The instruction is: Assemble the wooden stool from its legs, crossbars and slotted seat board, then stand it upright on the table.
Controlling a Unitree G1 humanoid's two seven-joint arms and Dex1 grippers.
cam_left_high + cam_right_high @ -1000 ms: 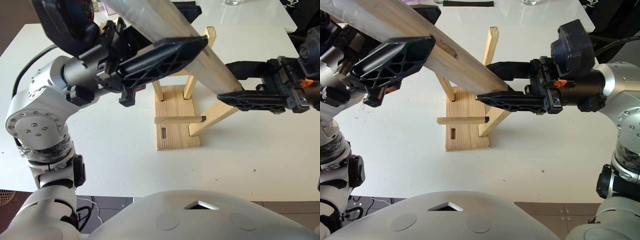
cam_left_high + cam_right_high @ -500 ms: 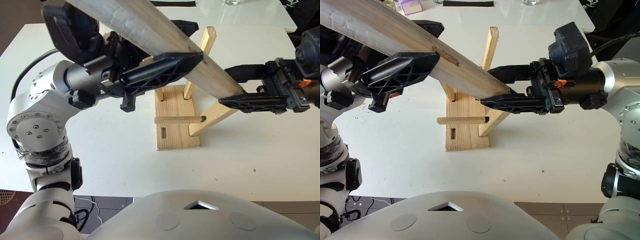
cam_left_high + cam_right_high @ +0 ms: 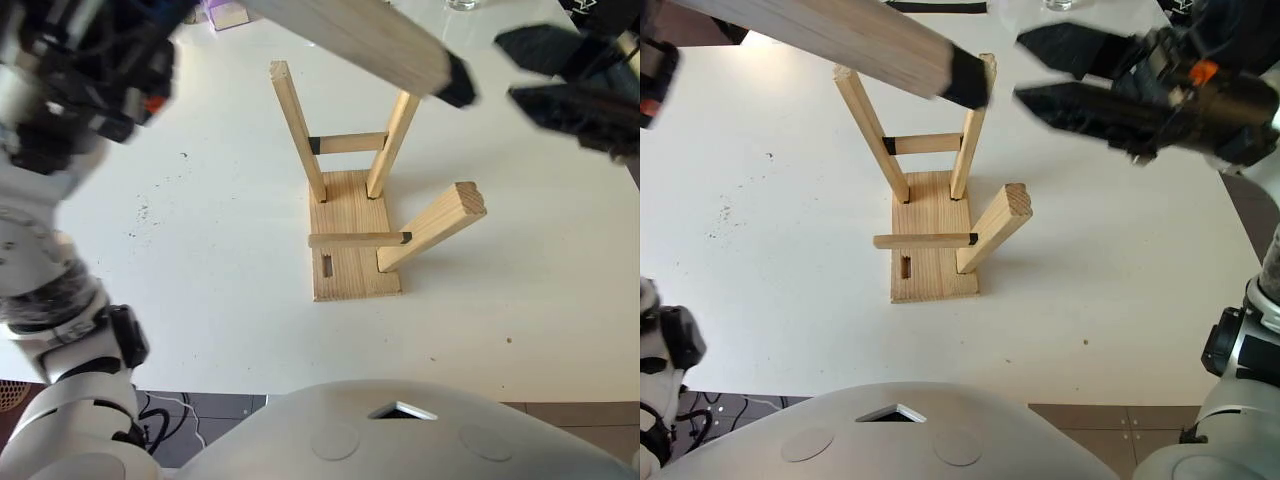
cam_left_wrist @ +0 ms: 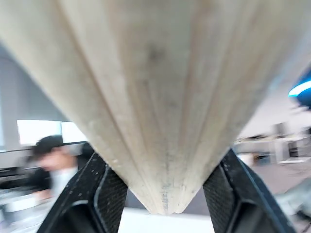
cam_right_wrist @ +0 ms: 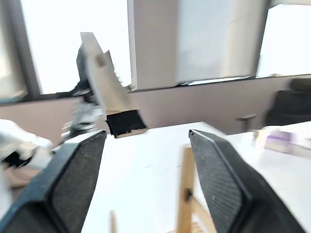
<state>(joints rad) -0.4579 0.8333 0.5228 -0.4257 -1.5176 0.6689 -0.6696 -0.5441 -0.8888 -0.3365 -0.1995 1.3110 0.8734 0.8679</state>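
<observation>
The small stool is only half made. A flat pale wooden seat board with slots point(image 3: 356, 278) lies on the white tabletop point(image 3: 200, 250). Two thin wooden legs point(image 3: 297, 130) stand up from its far end, with a short crossbar point(image 3: 345, 143) between them. A thicker wooden leg point(image 3: 435, 225) leans over on the robot's right side. A second thin crossbar point(image 3: 358, 239) sticks out from it across the board. One slot point(image 3: 328, 265) near the front is empty.

High above the legs hangs the stool's last leg, a long pale wooden one with a dark end point(image 3: 370, 35). The left end effector point(image 4: 163, 194) holds it tight between its two black fingers. The right end effector point(image 3: 1025, 68) is off to the right, spread wide with nothing in it.

The held leg is long and only one end effector holds it. I think it could swing or dip and bump the two standing legs, and they could tip out of the board. The leaning leg looks wobbly too, so a small knock could drop it.
</observation>
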